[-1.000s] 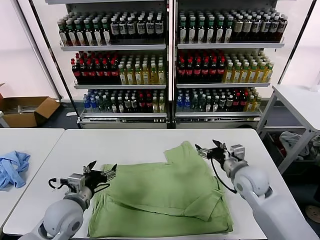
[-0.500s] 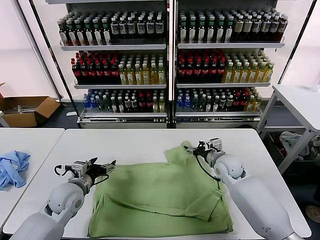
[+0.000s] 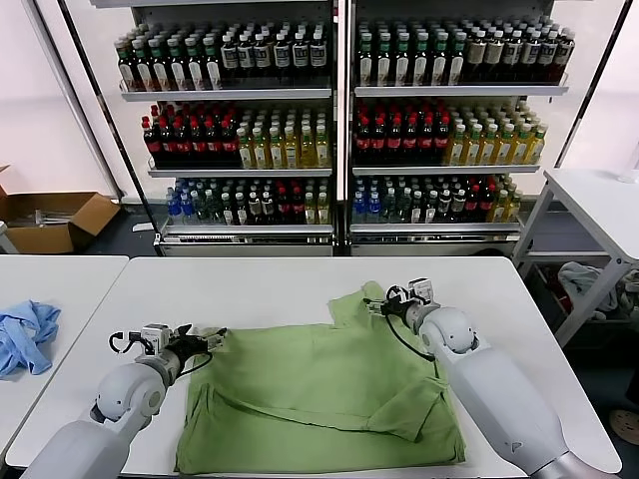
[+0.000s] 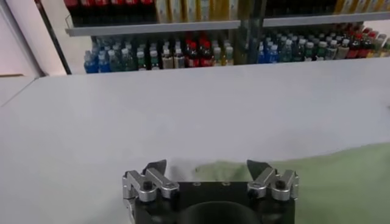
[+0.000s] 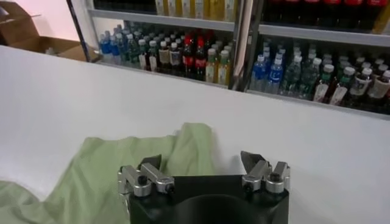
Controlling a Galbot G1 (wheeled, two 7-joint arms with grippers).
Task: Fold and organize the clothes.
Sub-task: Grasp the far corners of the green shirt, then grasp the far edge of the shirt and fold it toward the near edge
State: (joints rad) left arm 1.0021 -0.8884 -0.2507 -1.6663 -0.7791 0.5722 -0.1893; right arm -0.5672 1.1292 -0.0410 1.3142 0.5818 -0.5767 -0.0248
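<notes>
The light green shirt [image 3: 319, 399] lies partly folded on the white table [image 3: 260, 284], with one sleeve [image 3: 361, 299] pointing to the far edge. My left gripper [image 3: 212, 339] is open at the shirt's far-left corner, low over the table; in the left wrist view [image 4: 207, 165] the green cloth edge [image 4: 317, 176] lies between and beside the jaws. My right gripper [image 3: 377, 304] is open at the end of the far sleeve; in the right wrist view [image 5: 200, 159] the sleeve [image 5: 192, 143] lies between the jaws. The collar, buttons and patch are hidden.
A light blue garment [image 3: 25, 337] lies on a separate table at the left. Shelves of bottles [image 3: 339, 130] stand behind the table. A cardboard box [image 3: 50, 220] sits on the floor at far left. Another white table [image 3: 599, 200] stands at right.
My right gripper has moved left onto the end of the far sleeve. My left arm has moved forward and the left gripper has settled lower at the shirt's left corner.
</notes>
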